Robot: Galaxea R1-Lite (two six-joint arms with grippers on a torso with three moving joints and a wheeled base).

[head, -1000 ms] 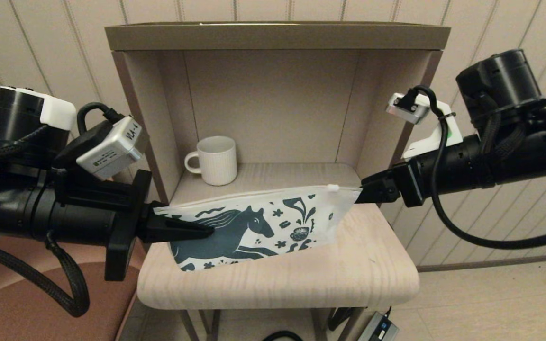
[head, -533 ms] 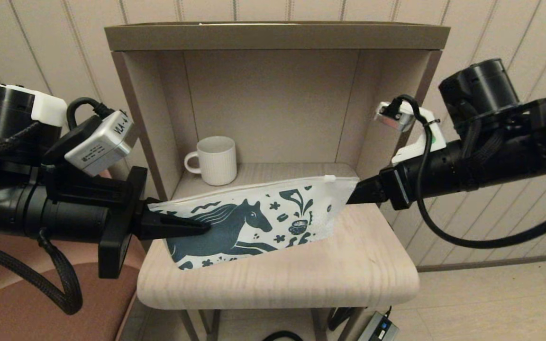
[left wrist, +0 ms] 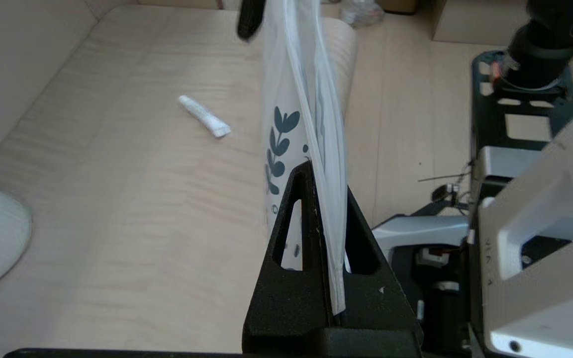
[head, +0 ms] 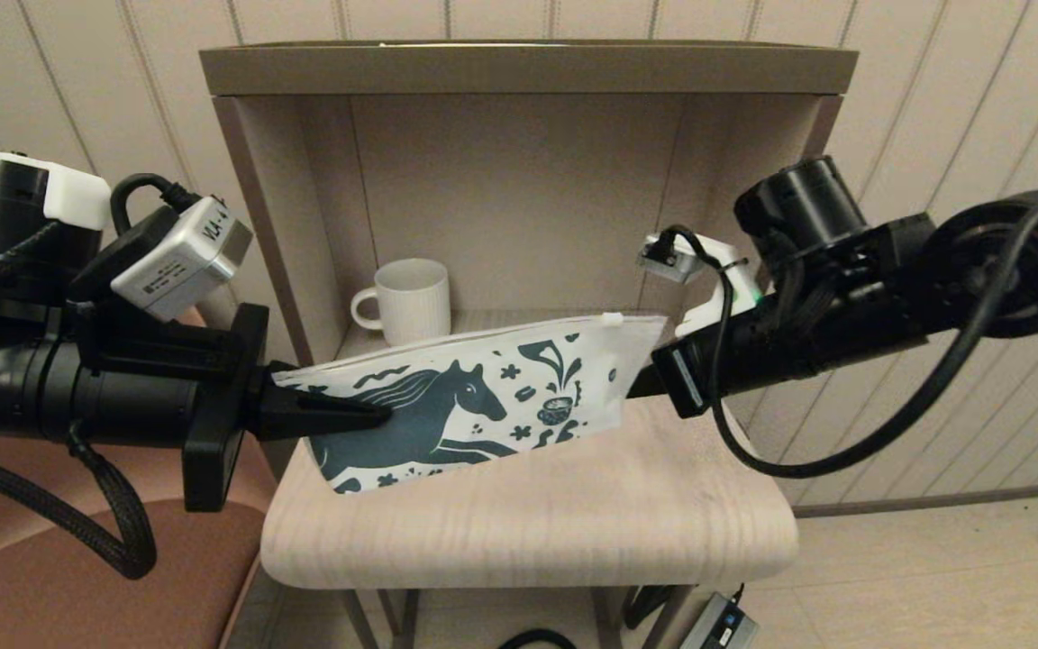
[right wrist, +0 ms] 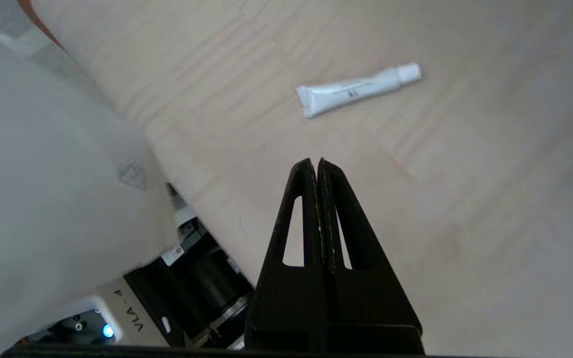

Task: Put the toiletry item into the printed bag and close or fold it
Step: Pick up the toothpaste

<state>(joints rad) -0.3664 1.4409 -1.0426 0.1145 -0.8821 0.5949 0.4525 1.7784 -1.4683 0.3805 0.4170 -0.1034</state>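
The printed bag [head: 483, 397], white with a dark teal horse, hangs on edge above the wooden table [head: 573, 532], its zip edge uppermost. My left gripper [head: 388, 415] is shut on the bag's left end, and the left wrist view shows the fabric [left wrist: 296, 74] pinched between the fingers [left wrist: 294, 209]. My right gripper [right wrist: 319, 161] is shut with nothing in it, its fingers hidden behind the bag's right end in the head view. The toiletry item [right wrist: 358, 89], a small white tube [left wrist: 204, 116], lies flat on the table behind the bag, out of the head view.
A white ribbed mug [head: 411, 305] stands at the back left inside the open-fronted shelf box [head: 519, 68]. A brown chair seat [head: 77, 586] sits under my left arm. A power adapter [head: 722, 626] lies on the floor below the table.
My right gripper has gone from open to shut and has moved left, slipping behind the bag's right end. The left gripper and the bag have shifted slightly left and up.
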